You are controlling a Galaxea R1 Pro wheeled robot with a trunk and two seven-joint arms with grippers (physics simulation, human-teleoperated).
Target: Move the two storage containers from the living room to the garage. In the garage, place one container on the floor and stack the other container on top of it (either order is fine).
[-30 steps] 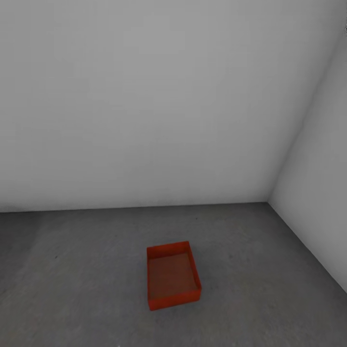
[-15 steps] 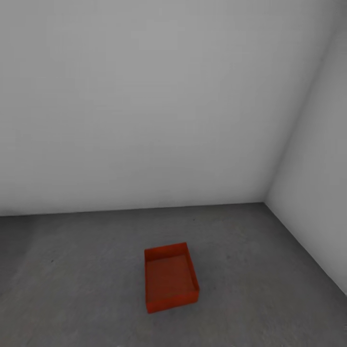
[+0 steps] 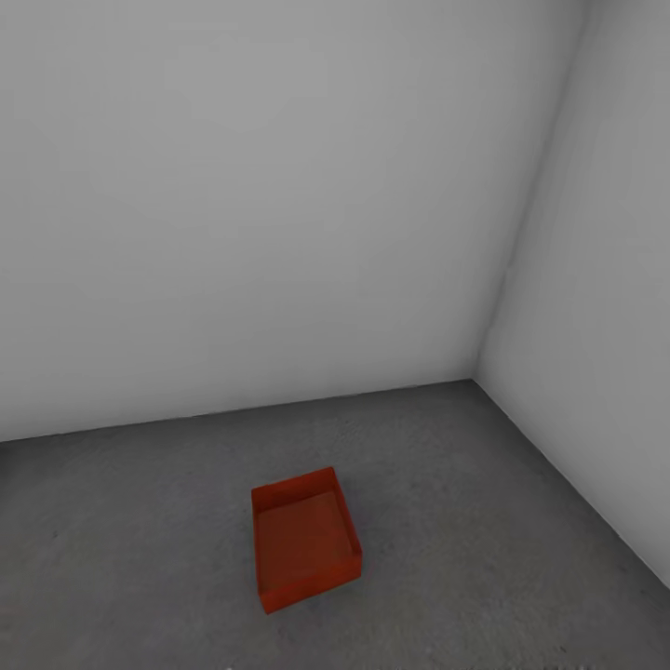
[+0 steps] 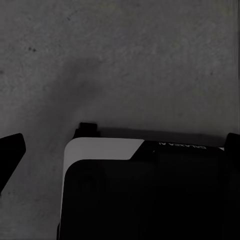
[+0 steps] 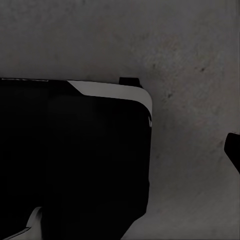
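Head view: one orange-red bin [image 3: 304, 540] sits on grey concrete floor [image 3: 484, 521], open top up, empty inside, turned a bit askew to the walls. It lies low and a little left of centre, well apart from both walls. Back wall [image 3: 261, 205] plain white, meets side wall [image 3: 596, 326] at a corner on the right; floor line runs along both. Nothing touches the bin, nothing stacked on it. Left wrist view: camera looks down at mottled floor [image 4: 125, 60]; black robot body with a white edge [image 4: 145, 195] fills the near part, a small dark tab sticks out at its edge. One dark finger tip [image 4: 11, 152] pokes in at the side, second finger can't be made out, so can't tell whether the left gripper is spread or closed; nothing seen in it. Right wrist view: same grey floor [image 5: 190, 55], black body with white edge [image 5: 75, 160], one dark finger tip [image 5: 233, 149] at the frame edge. Right gripper state also can't tell; no object seen in it.
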